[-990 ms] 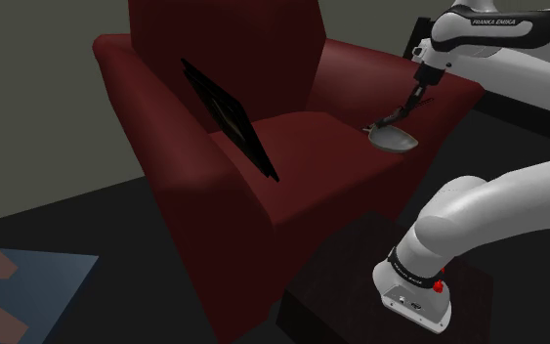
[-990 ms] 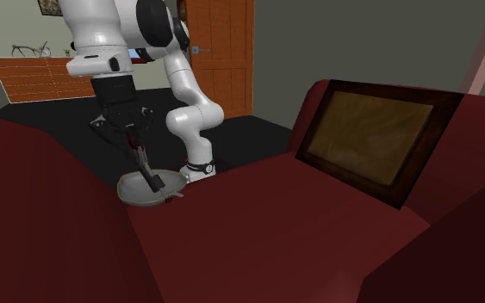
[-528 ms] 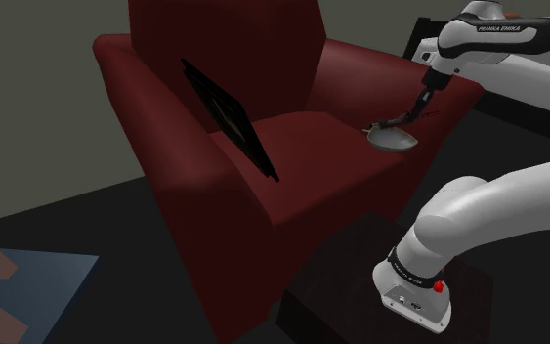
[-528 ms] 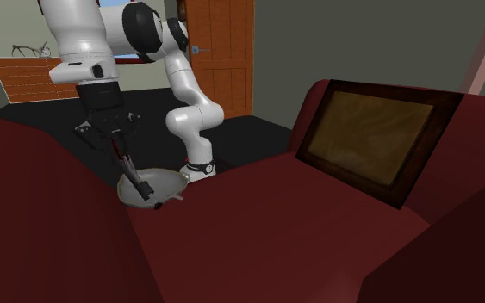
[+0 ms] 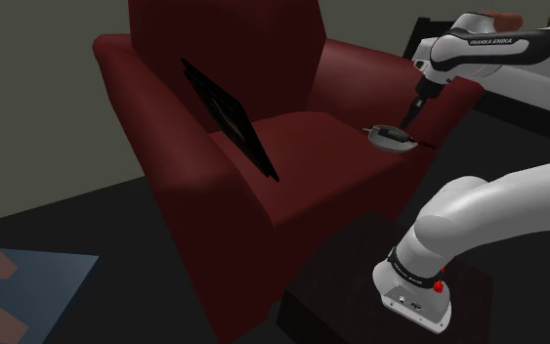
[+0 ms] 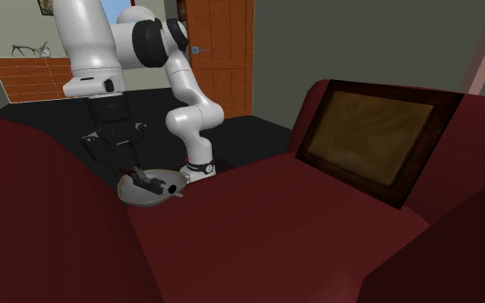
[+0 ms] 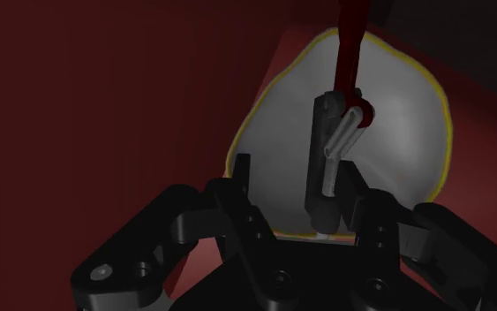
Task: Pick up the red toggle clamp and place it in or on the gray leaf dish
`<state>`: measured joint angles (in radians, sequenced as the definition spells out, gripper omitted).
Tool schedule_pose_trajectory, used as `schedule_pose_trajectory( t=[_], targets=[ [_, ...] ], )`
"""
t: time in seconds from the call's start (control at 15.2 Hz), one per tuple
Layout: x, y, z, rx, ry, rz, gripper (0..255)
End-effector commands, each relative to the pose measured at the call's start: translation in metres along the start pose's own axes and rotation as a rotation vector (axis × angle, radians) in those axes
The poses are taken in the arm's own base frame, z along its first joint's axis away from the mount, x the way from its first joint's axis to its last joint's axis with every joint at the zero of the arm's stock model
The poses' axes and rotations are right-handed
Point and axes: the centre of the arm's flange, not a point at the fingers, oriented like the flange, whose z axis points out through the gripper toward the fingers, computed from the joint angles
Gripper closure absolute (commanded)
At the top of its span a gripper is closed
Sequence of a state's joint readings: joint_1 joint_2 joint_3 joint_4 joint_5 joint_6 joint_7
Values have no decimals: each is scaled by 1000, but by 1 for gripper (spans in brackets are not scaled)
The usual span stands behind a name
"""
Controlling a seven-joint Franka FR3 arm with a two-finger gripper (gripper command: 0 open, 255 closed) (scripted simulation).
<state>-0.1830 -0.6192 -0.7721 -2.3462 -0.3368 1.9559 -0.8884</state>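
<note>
The toggle clamp, with a dark base, grey links and a red handle, lies in the grey, yellow-rimmed leaf dish. The dish rests on the dark red armchair's seat near its front edge, against the arm on the shoulder view's right. My gripper is open just above the dish, with its fingers standing apart and the clamp's base lying loose between them. In the second exterior view the gripper hovers over the dish, and the clamp lies flat inside.
A dark framed panel leans against the armchair's other arm. The chair's padded arm rises right beside the dish. A dark low table holds my stand. An orange door and a dresser stand behind.
The clamp hung tilted from the shut fingers over the dish; now it lies flat inside. The fingers have opened and the hand has shifted slightly.
</note>
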Motion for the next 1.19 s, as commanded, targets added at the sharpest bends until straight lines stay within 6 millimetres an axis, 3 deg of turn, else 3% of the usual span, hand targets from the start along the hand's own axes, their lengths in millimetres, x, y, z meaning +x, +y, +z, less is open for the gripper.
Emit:
schedule_pose_trajectory(
  t=[0.0,0.46,0.53,0.79,0.86,1.12],
  targets=[
    [-13,9,30,43,-40,30,255],
    [-13,9,30,43,-40,30,255],
    [-14,9,30,43,-40,31,0],
    [-1,15,28,42,-42,31,0],
    [-13,9,30,43,-40,30,0],
    [-11,11,-20,43,-40,30,0]
  ],
)
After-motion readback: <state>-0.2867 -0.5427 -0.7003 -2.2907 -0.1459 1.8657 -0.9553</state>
